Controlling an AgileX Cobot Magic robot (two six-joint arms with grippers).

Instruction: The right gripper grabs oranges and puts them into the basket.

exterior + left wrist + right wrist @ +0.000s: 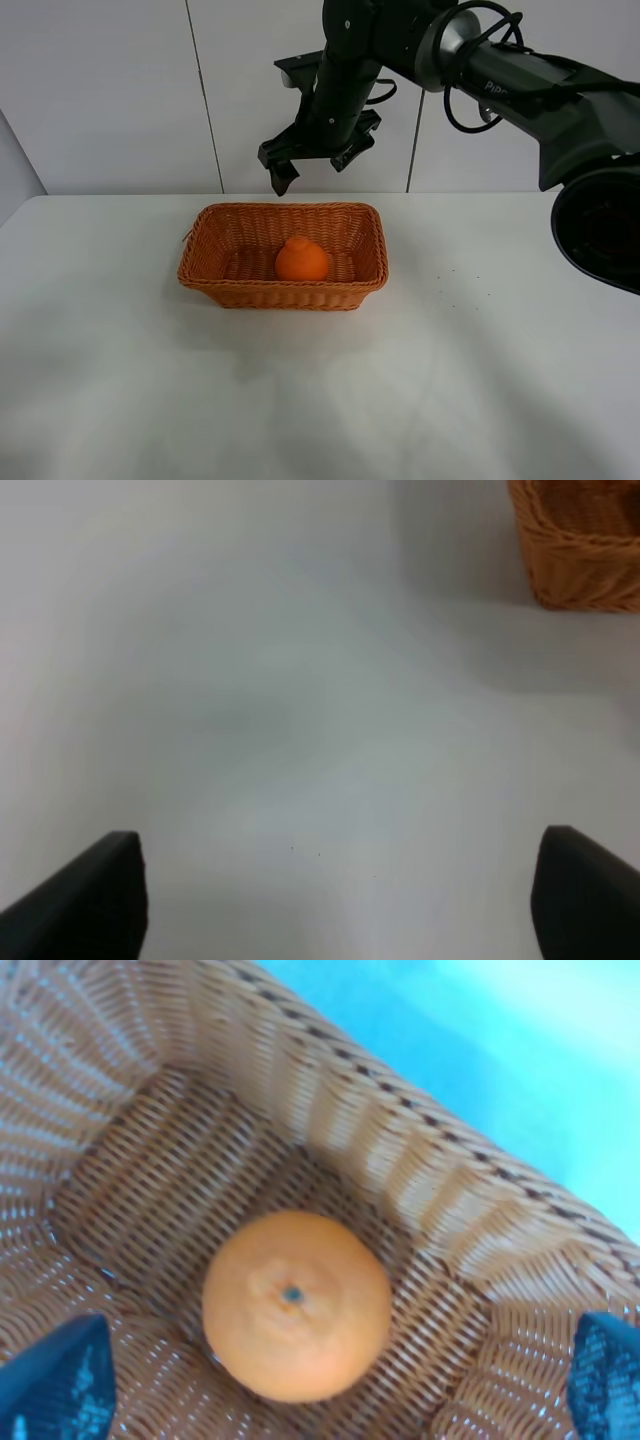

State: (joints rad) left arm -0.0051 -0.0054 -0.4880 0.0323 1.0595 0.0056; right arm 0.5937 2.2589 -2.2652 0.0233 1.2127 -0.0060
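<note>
In the high exterior view, the right gripper (312,166), a black two-fingered claw on a glossy black jointed arm, hangs in the air above the back rim of the rectangular orange-brown woven wicker basket (283,293). Its fingers are spread wide and hold nothing. The bright round orange (301,260) with a bumped top sits on the basket floor, near the middle, clear of the claw. The basket stands on a plain white table (120,380) in front of a pale panelled wall (100,90).

In the left wrist view, the left gripper (340,900) shows only two dark fingertips (100,900), set far apart with bare table (300,680) between them. One corner of the basket (580,550) is visible, well apart from the fingers.

The right wrist view looks straight down into the basket (400,1180). The orange (296,1305) rests on the woven floor, stem mark upward. The right gripper (335,1385) has its tips wide apart, touching neither fruit nor wicker.
</note>
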